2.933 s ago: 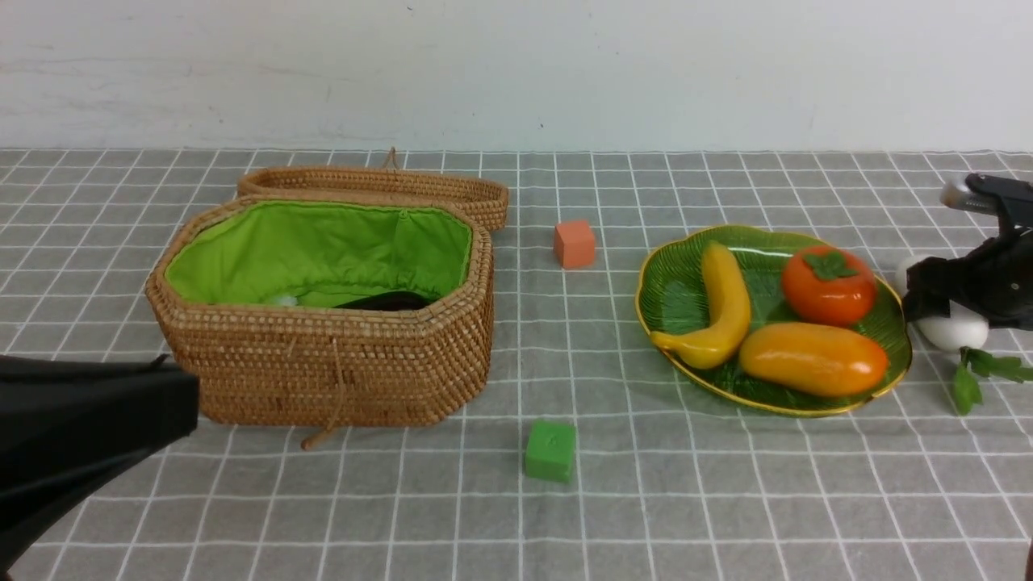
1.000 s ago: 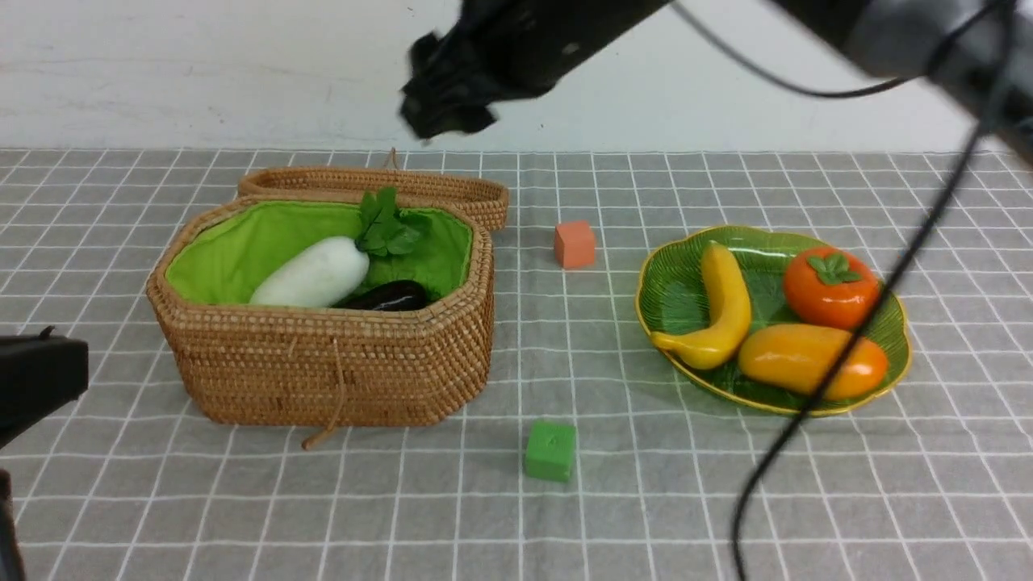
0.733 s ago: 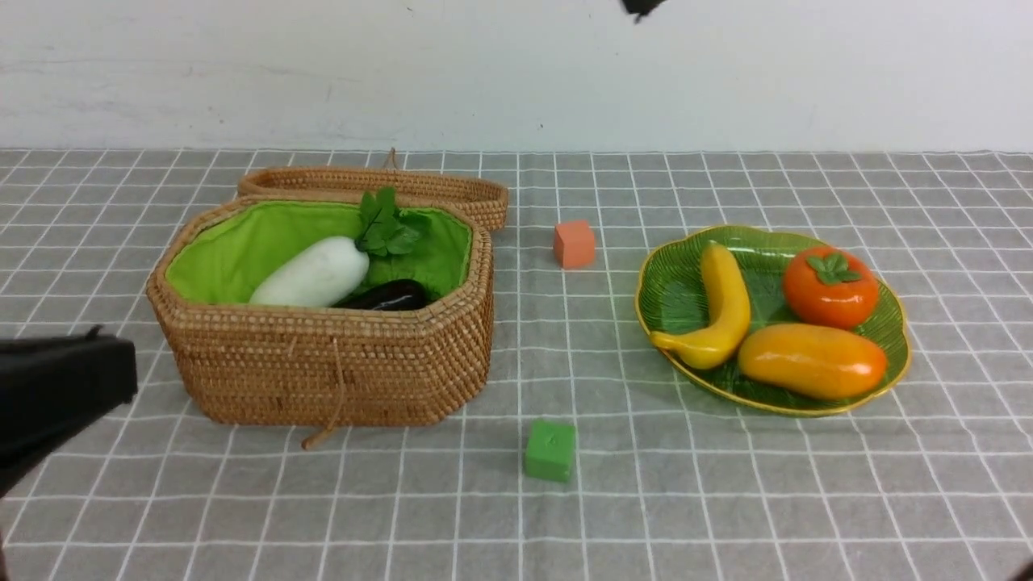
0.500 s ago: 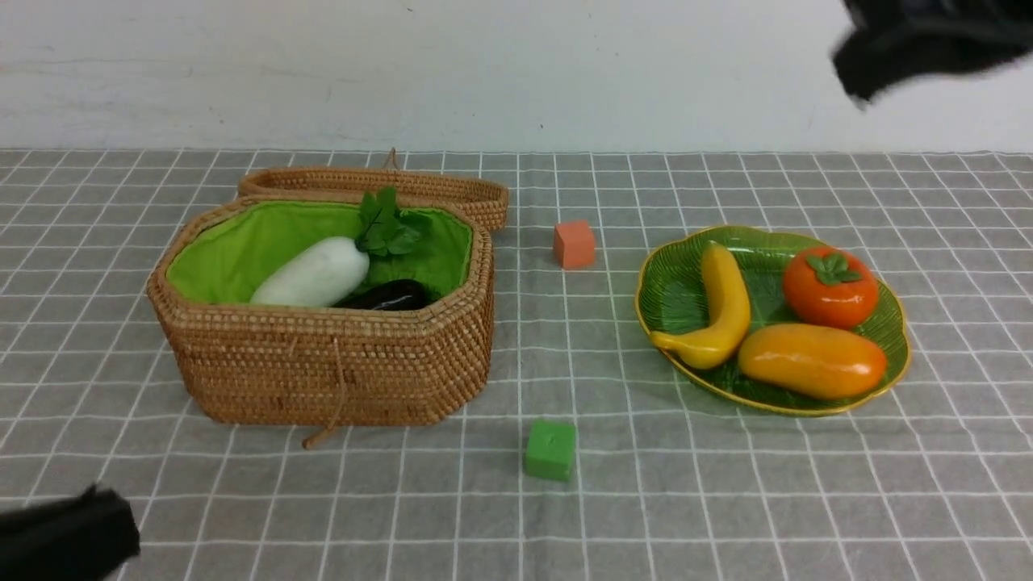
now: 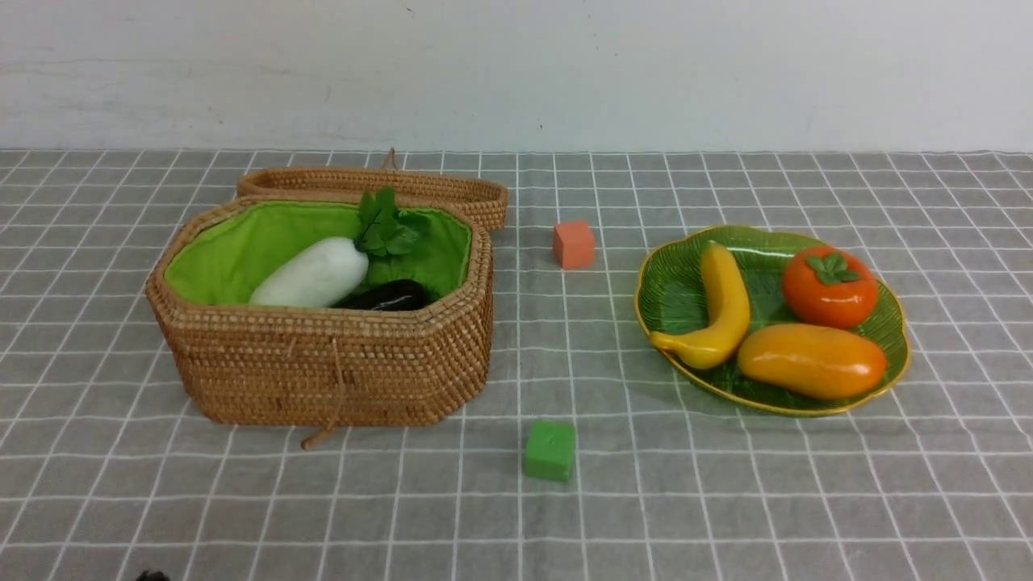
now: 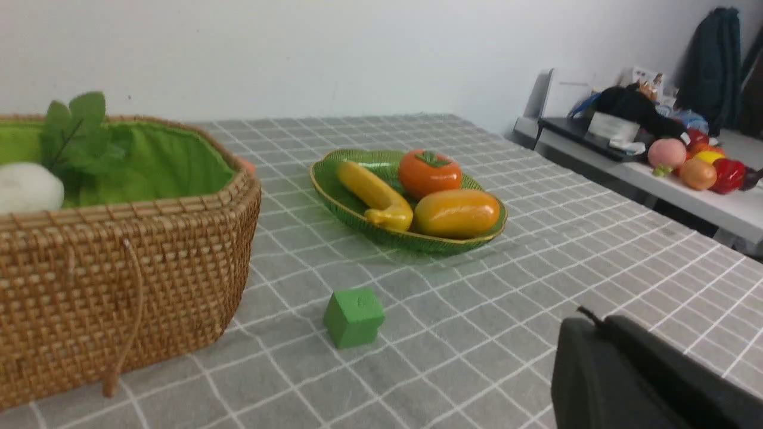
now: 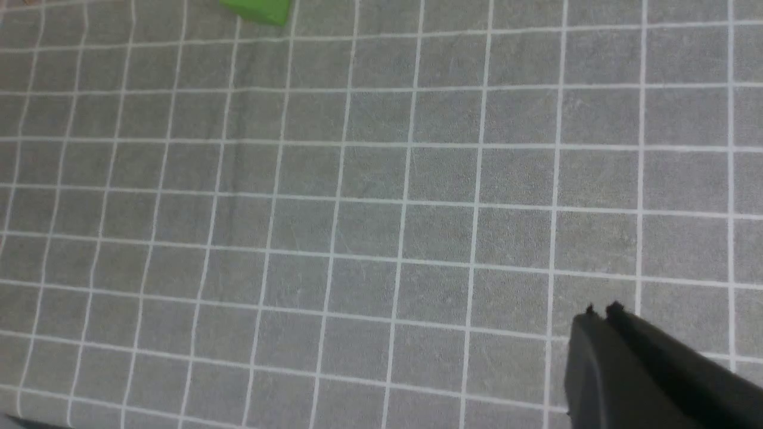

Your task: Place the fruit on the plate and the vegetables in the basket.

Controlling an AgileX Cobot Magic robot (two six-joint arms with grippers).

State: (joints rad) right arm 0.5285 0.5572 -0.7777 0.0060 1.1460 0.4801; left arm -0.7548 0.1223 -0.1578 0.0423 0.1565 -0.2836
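The green leaf-shaped plate [image 5: 678, 298] at the right holds a yellow banana [image 5: 725, 303], an orange-yellow mango [image 5: 811, 361] and a persimmon [image 5: 829, 286]. The wicker basket [image 5: 323, 363] at the left holds a white radish [image 5: 311, 274] with green leaves and a dark purple eggplant [image 5: 391, 297]. The gourd is hidden. Both arms are almost out of the front view. My left gripper [image 6: 587, 319] is shut and empty, high over the cloth near the table's front. My right gripper [image 7: 599, 311] is shut and empty above bare cloth.
A small orange cube [image 5: 574, 244] sits between basket and plate. A small green cube [image 5: 550, 450] lies in front, also seen as the green cube [image 6: 354, 316] from the left wrist. The basket lid [image 5: 387, 184] leans behind the basket. A side table [image 6: 656, 179] carries clutter.
The right arm has swung away from above the basket and out of the front view, its gripper now shut. The left arm has dropped out of the front view's lower left.
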